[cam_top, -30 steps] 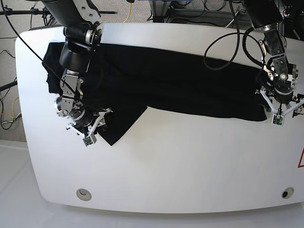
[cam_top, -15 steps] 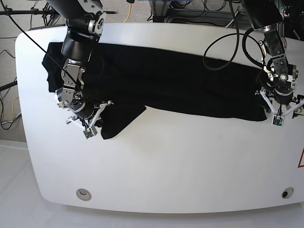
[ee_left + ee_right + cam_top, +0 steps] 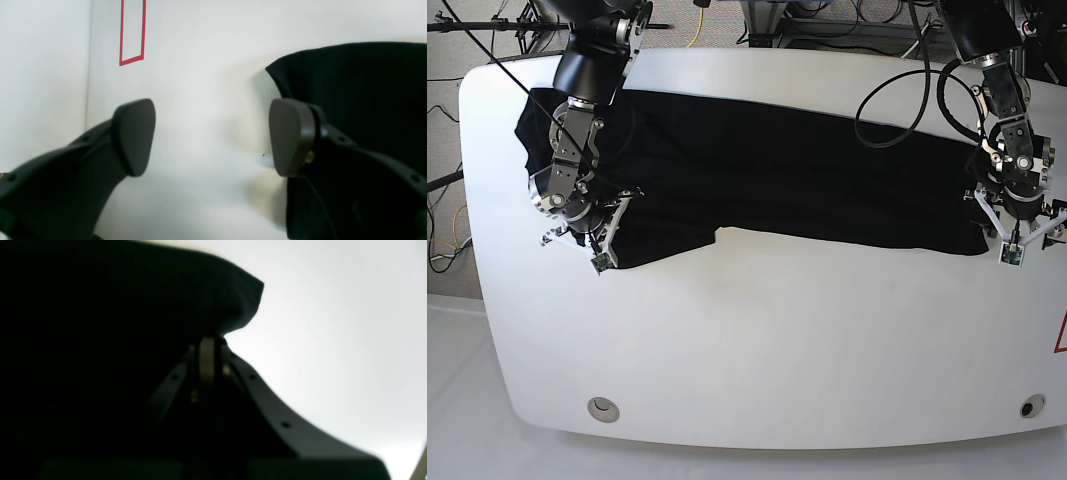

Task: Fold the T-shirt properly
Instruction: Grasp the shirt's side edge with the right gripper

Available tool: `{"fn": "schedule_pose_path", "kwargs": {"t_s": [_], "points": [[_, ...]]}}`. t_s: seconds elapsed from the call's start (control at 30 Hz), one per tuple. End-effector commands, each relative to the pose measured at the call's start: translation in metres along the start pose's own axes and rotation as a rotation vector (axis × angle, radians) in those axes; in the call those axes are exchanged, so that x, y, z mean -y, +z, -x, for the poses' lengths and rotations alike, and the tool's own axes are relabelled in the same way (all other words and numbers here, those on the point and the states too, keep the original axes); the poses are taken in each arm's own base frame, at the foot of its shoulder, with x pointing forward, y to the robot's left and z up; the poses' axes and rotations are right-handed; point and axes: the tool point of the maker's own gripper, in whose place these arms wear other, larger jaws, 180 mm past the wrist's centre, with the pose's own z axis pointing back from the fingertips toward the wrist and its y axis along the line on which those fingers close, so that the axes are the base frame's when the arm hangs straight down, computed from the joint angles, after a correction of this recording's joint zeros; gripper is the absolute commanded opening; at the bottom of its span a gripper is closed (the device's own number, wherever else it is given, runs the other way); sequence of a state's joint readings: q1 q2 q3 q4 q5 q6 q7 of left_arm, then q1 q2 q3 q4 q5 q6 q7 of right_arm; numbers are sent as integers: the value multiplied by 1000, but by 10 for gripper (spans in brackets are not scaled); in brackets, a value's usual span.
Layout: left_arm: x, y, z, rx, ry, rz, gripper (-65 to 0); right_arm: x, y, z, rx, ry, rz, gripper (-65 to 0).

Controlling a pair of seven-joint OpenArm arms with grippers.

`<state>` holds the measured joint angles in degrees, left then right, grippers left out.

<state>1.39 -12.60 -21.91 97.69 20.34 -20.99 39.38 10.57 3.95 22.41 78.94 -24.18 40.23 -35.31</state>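
Note:
The black T-shirt [image 3: 777,170] lies spread across the far half of the white table [image 3: 777,350], left to right. My right gripper [image 3: 584,237], on the left in the base view, is shut on a fold of the T-shirt's near left part; the right wrist view shows its tips [image 3: 208,353] pinching the black cloth [image 3: 100,306]. My left gripper [image 3: 1019,232] is open at the T-shirt's right end. In the left wrist view it [image 3: 211,136] holds nothing. One finger [image 3: 290,136] is at the shirt's corner [image 3: 350,83], the other [image 3: 133,136] over bare table.
A red tape mark [image 3: 1061,335] is at the table's right edge and also shows in the left wrist view [image 3: 131,33]. Two round holes [image 3: 603,406] [image 3: 1031,406] sit near the front edge. Black cables [image 3: 897,100] loop over the far right of the table.
My right gripper has moved left and slightly away from the front edge, dragging the shirt's lower left flap with it. The left arm has stayed in place.

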Motion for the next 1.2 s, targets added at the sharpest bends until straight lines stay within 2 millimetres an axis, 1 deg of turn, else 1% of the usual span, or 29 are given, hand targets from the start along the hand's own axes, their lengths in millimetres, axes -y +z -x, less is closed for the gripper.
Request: {"fn": "schedule_pose_path", "kwargs": {"t_s": [0.0,0.13,0.27,0.3,0.37,0.5,0.73,0.87,1.17], "points": [[-10,-1,-10,31,4,-24,-153,19,17,-25,64,18,65,-650],[-5,-7,0,3,8,-8,-153,19,32,-33,86,30,100,-650],[-1,-11,7,-17,11,4,-153,20,47,-38,95,50,135,-650],[-1,-11,8,-21,11,6,-153,18,51,-41,97,61,139,-650],[0,-12,8,-17,11,8,-153,15,56,-44,95,77,147,-650],[-1,-12,3,12,10,3,-153,9,71,-43,82,114,169,-650],[-1,-12,2,17,8,3,-153,-9,95,-48,98,190,184,-650],[-1,-12,2,17,9,2,-153,-14,103,-43,86,205,188,-650],[-2,-12,3,16,10,1,-153,-24,105,-17,30,208,167,-650]]}}
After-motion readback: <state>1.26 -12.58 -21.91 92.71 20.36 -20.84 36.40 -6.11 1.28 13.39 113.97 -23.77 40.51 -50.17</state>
